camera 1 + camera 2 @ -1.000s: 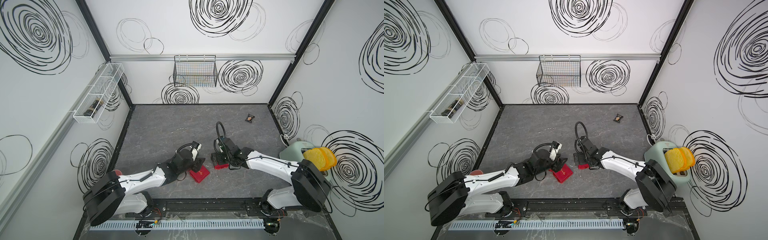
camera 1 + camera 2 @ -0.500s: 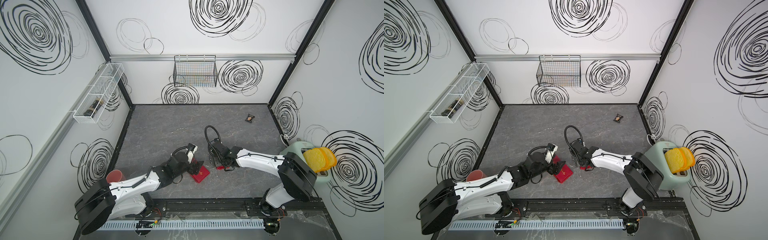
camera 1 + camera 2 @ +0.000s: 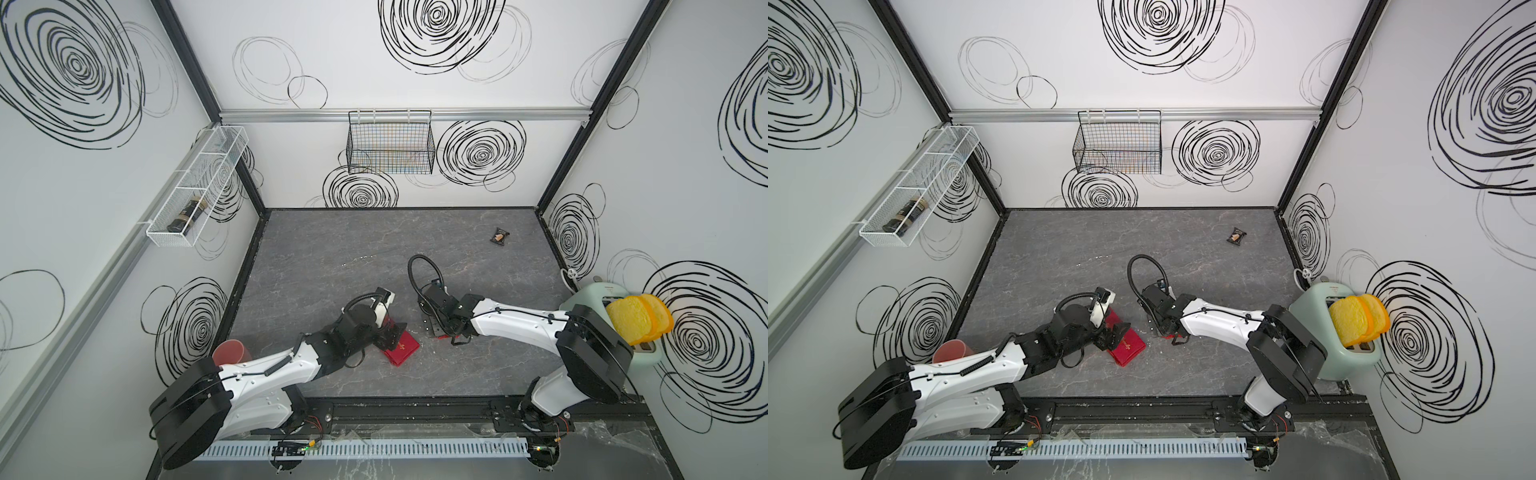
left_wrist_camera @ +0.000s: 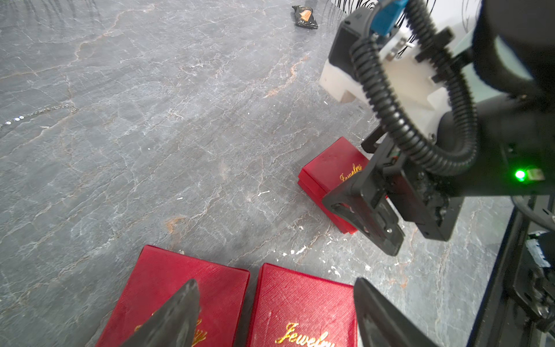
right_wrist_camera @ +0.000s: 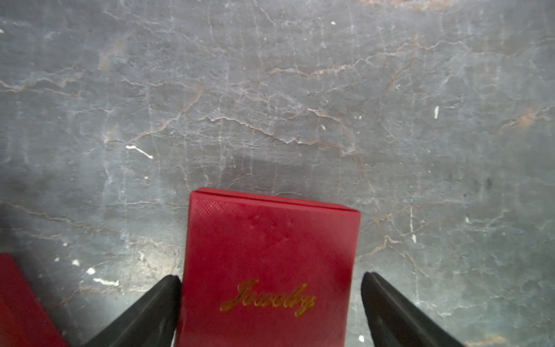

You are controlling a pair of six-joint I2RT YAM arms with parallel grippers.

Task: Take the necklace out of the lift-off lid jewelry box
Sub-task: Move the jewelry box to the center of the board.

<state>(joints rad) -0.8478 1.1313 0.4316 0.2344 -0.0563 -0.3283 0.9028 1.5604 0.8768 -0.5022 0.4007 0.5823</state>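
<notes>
Three shut red boxes lettered "Jewelry" lie near the table's front. One small jewelry box (image 5: 270,255) with a lid seam (image 4: 313,187) sits between the fingers of my open right gripper (image 5: 270,276); one finger is almost at its side and the other stands apart. In both top views that gripper (image 3: 436,328) (image 3: 1160,328) covers most of it. My left gripper (image 4: 275,282) hangs open over two flat boxes side by side (image 4: 177,279) (image 4: 300,297) (image 3: 402,348). With every lid on, the necklace inside is hidden.
A thin silver chain (image 4: 39,112) (image 3: 355,261) lies loose mid-table. A dark snack packet (image 3: 500,237) is at the back right. A green toaster (image 3: 594,307) with yellow bread stands at the right edge, a red cup (image 3: 230,352) at the front left.
The left arm has drawn back over the two flat boxes, uncovering the red cup, and its jaws have widened. The right wrist swung left over its box, then held still.
</notes>
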